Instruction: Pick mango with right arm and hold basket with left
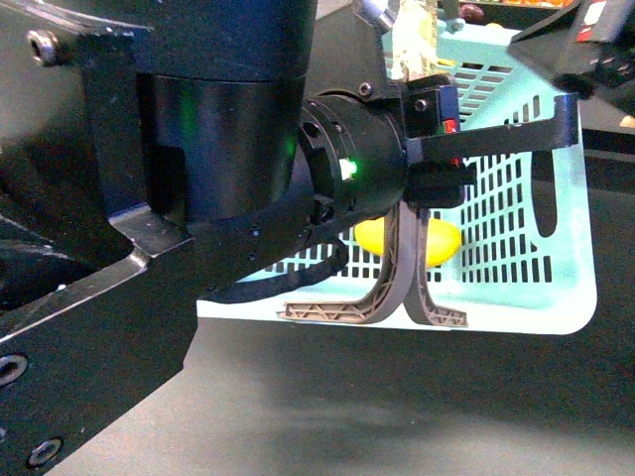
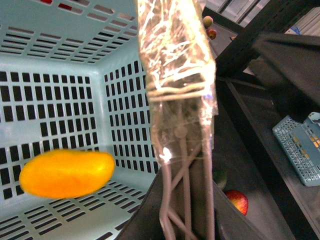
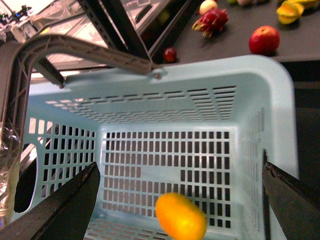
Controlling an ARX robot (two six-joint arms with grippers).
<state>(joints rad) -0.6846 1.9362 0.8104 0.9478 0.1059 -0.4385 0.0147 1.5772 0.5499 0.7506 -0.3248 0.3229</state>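
The light-blue basket point(image 1: 516, 248) fills the right half of the front view. Its tape-wrapped handle point(image 2: 177, 75) runs straight out from my left gripper point(image 2: 185, 210), which is shut on it. In the front view, the handle shows its grey-brown forked end in front of the basket wall. The yellow mango point(image 1: 444, 243) lies inside the basket point(image 2: 60, 55), near its floor, partly hidden by that forked end. My right gripper point(image 3: 180, 167) hangs open over the basket point(image 3: 265, 80). Below it sits the mango point(image 3: 181, 217), blurred, between the black jaws and touching neither.
The other end of the basket's handle point(image 3: 75, 47) joins the far rim. Beyond it, a red apple point(image 3: 264, 39), a dragon fruit point(image 3: 212, 21) and yellow-orange wedges point(image 3: 290, 10) lie on a dark surface. Black frame bars point(image 3: 125, 25) stand close. Another apple point(image 2: 237, 200) and a small blue crate point(image 2: 300, 150) lie beside the basket.
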